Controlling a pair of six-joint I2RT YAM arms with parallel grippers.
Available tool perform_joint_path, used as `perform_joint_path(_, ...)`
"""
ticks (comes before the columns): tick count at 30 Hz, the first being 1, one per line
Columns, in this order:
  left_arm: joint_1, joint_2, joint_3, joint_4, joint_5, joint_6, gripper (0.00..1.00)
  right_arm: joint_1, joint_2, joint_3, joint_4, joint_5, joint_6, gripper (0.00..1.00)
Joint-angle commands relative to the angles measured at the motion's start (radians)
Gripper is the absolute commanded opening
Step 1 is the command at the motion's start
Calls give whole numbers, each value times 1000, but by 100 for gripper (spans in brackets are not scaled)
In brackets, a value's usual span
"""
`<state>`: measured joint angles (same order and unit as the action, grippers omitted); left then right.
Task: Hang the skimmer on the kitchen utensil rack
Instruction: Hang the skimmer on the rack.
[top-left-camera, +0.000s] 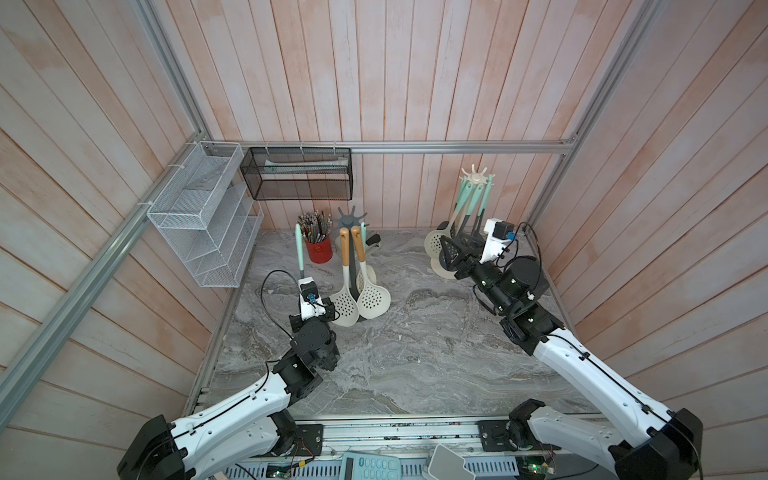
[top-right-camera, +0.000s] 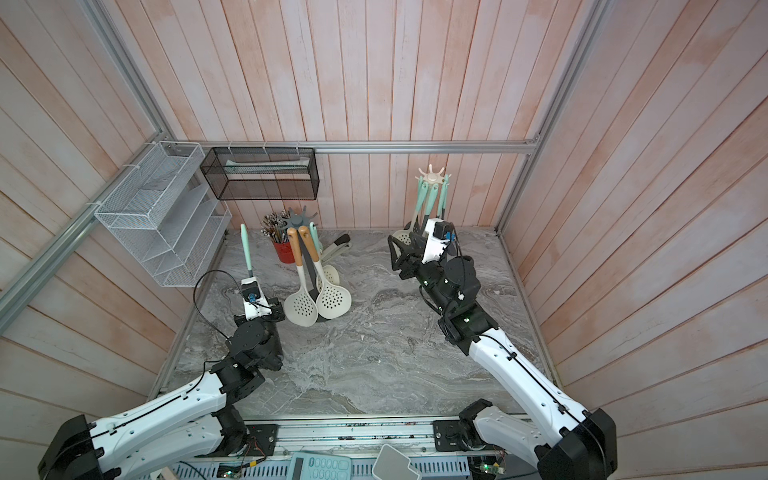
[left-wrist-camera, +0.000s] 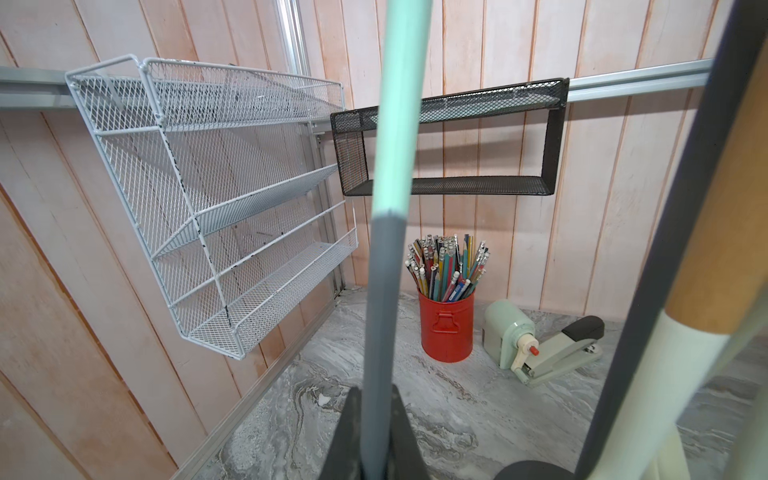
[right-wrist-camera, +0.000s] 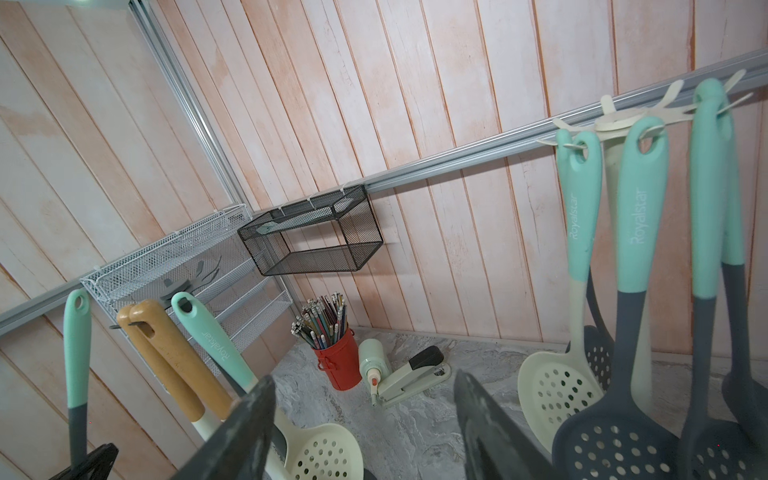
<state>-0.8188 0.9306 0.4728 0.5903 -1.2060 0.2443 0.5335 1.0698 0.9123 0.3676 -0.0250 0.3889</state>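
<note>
Item: skimmer (top-left-camera: 299, 249), mint handle over grey shaft, head hidden beneath the arm. Location: held upright, handle end uppermost, by the left gripper (left-wrist-camera: 376, 440), whose fingers (left-wrist-camera: 353, 432) are clamped on the grey shaft. It stands just beside the grey utensil rack (top-left-camera: 352, 216), clear of its hooks. Status: gripped and near a rack, hanging not yet done. Left to do: raise the hole at the handle's end to a free hook and slip it on. Right gripper (right-wrist-camera: 363, 386): fingers (right-wrist-camera: 241, 432) apart, nothing between them, near the cream rack (top-left-camera: 476, 177) hung with mint-handled skimmers. Which rack is meant cannot be told. Surroundings: two wooden-handled skimmers (top-left-camera: 344, 249) and a mint-handled one hang on the grey rack, probably crowding the near hooks. On the tabletop (top-left-camera: 415, 353) behind stand a red can of pencils (top-left-camera: 319, 251), a pencil sharpener (left-wrist-camera: 509, 332) and a stapler (left-wrist-camera: 569, 349). On the walls hang a white wire shelf (top-left-camera: 199, 216) and a black mesh shelf (top-left-camera: 297, 174).
</note>
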Motion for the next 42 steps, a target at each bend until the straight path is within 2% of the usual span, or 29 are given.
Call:
perform_joint_path(1,3,14,4,63,19,55,5,-8,6,-2,1,-1,-9,69)
perform_joint_path(9,3,83,30,85,-5,108,4,-12,28,8,-2,-9,2,69)
perform_joint_path(15,4,80,28,69,-12,89,5,-16,34,22,-10,-9,2,69)
perform_joint_path(29,2,93,51,98,40,128,5,-17,26,21,-16,-9,13,68)
perform_joint_path(42,-37,132,64,114,53,145,5,-18,17,13,-15,-8,17,68)
